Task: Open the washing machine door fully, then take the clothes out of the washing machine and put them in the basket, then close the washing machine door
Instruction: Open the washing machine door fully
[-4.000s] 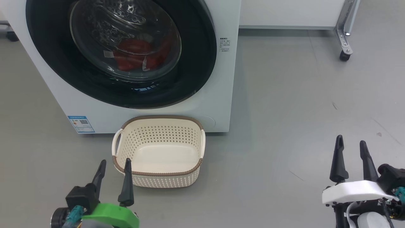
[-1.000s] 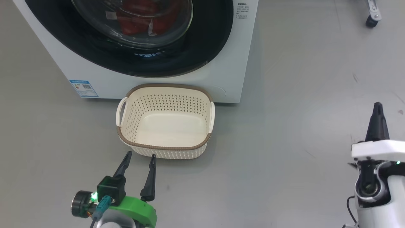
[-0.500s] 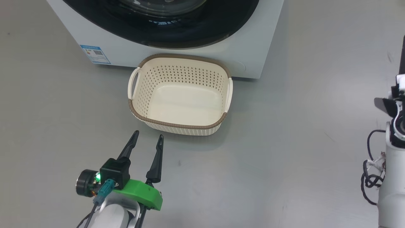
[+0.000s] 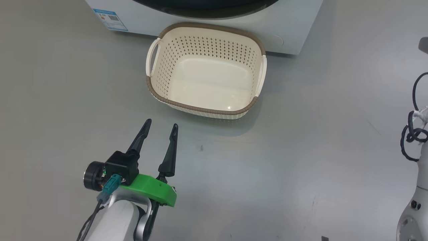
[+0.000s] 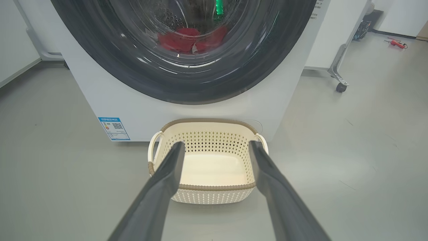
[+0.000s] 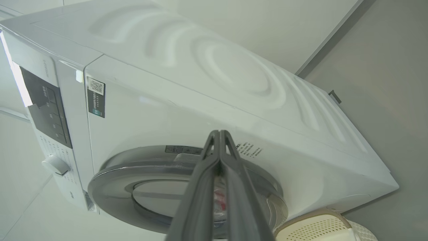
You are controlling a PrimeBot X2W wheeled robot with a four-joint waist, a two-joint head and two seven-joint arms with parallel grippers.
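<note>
— Red basketball-jersey fabric, the clothes [image 5: 187, 37], lies inside the big white front-loading washing machine [image 5: 110, 100], behind its large round door with the glossy black rim and bulging glass bowl [image 5: 187, 87]. That door looks shut.
— Then the first step is in hand: opening it. Where's the basket?
— The small cream perforated plastic basket with the brown woven-look rim [image 4: 209, 83] stands empty on the grey floor [image 4: 301, 150], just in front of the machine's foot, below the door.
— And the grippers?
— The left gripper [image 4: 161, 123] hovers well above the floor, back from the basket, its two dark fingers spread wide, nothing between them. The right gripper [image 6: 219, 134] has its fingers pressed tight together, empty, aimed at the machine's front by the door's rim, apart from it.
— Next, I'd judge, the right one must reach the rim's edge and draw the door outward. I can't make out a handle, so finding purchase comes first
</note>
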